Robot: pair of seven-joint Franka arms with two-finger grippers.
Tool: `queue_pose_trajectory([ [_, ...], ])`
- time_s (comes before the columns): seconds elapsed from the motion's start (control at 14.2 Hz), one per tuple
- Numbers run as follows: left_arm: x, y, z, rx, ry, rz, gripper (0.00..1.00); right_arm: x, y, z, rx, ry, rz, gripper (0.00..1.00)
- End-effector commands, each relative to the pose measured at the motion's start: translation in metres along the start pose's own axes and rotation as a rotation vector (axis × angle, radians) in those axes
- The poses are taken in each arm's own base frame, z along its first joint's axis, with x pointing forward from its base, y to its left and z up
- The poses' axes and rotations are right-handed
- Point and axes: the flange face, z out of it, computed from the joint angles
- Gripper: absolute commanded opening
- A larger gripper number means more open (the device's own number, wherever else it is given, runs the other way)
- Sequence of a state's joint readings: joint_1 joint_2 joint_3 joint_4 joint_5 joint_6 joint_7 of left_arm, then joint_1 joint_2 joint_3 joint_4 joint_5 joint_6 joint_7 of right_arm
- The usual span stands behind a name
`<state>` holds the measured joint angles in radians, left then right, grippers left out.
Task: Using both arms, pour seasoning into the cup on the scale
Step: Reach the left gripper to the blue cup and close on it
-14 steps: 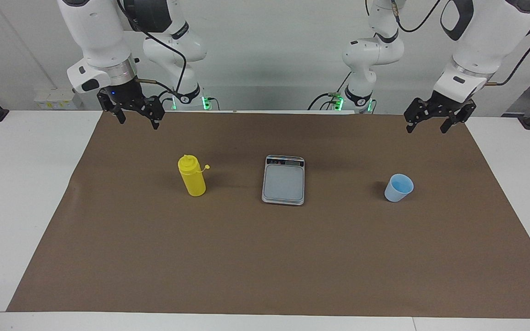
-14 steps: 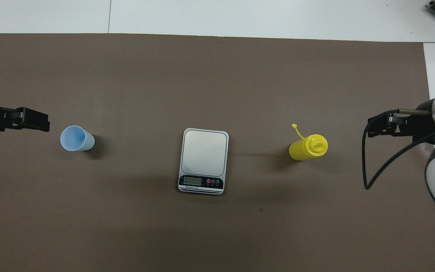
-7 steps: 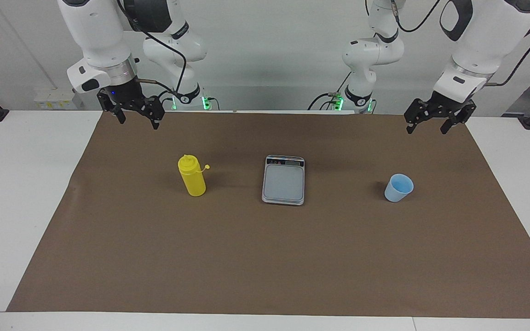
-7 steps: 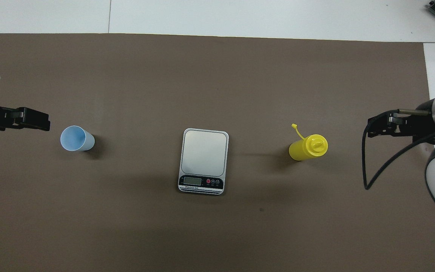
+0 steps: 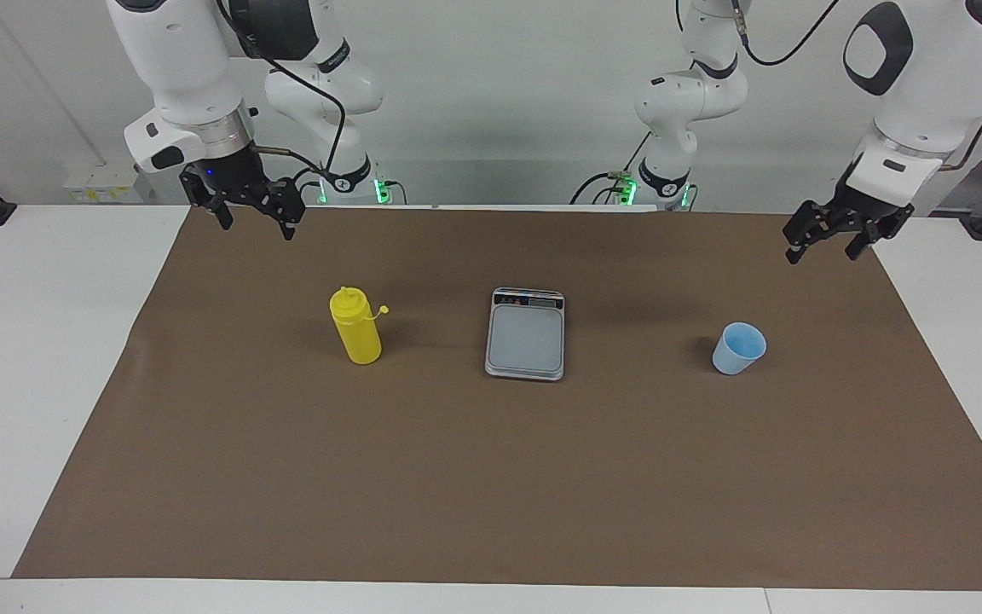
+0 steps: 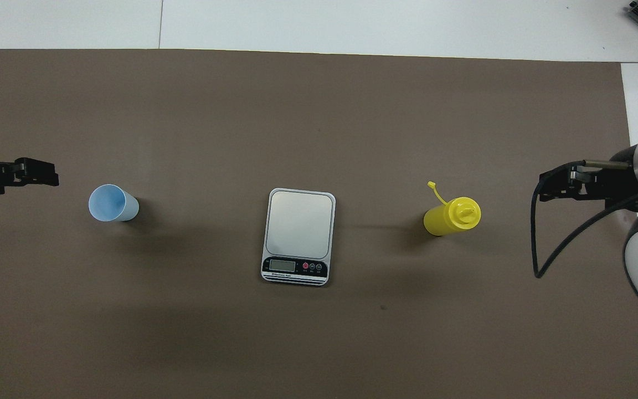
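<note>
The light-blue cup (image 5: 739, 348) stood upright on the brown mat (image 5: 491, 477), off the kitchen scale (image 5: 525, 333), at about seven o'clock from the left gripper (image 5: 825, 243) in the facing view. That gripper, the nearer one, hung open and empty.

Three obstacles in one row across brown mat (image 5: 491, 477): yellow bottle (image 5: 355, 327) toward right arm's end, scale (image 5: 525, 333) mid-table, blue cup (image 5: 739, 348) toward left arm's end. All well apart, wide bare gaps between. Bottle tallest, tethered cap (image 5: 384, 310) sticking out toward scale. Scale flat and low, plate bare. Cup upright, mouth open. Bare mat nearer to and farther from robots than row. Both grippers raised, clear of everything.
</note>
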<state>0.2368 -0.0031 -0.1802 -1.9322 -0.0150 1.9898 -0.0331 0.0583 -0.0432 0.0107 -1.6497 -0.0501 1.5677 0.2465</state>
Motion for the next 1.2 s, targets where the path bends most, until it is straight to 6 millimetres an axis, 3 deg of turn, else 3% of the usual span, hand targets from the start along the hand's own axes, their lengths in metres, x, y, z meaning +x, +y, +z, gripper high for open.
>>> queue_pose_trajectory([
  [0.0, -0.013, -0.002, 0.043, -0.013, 0.022, -0.016, 1.0, -0.006, 0.005, 0.0, 0.014, 0.0, -0.01, 1.0],
  [0.56, -0.028, 0.009, 0.135, -0.028, 0.021, -0.143, 1.0, -0.006, 0.005, 0.001, 0.012, -0.006, -0.012, 1.0],
  [0.85, -0.031, 0.011, 0.154, -0.031, 0.0, -0.141, 1.0, -0.006, 0.006, 0.002, 0.012, -0.008, -0.011, 1.0],
  [0.92, -0.03, 0.011, 0.155, -0.032, 0.003, -0.14, 0.88, -0.006, 0.006, 0.002, 0.012, -0.008, -0.011, 1.0],
  [0.99, -0.03, 0.011, 0.156, -0.032, 0.004, -0.14, 0.69, -0.006, 0.005, 0.002, 0.012, -0.008, -0.012, 1.0],
  [1.13, -0.031, 0.015, 0.156, -0.032, 0.001, -0.128, 0.1, -0.006, 0.005, 0.002, 0.012, -0.008, -0.012, 1.0],
])
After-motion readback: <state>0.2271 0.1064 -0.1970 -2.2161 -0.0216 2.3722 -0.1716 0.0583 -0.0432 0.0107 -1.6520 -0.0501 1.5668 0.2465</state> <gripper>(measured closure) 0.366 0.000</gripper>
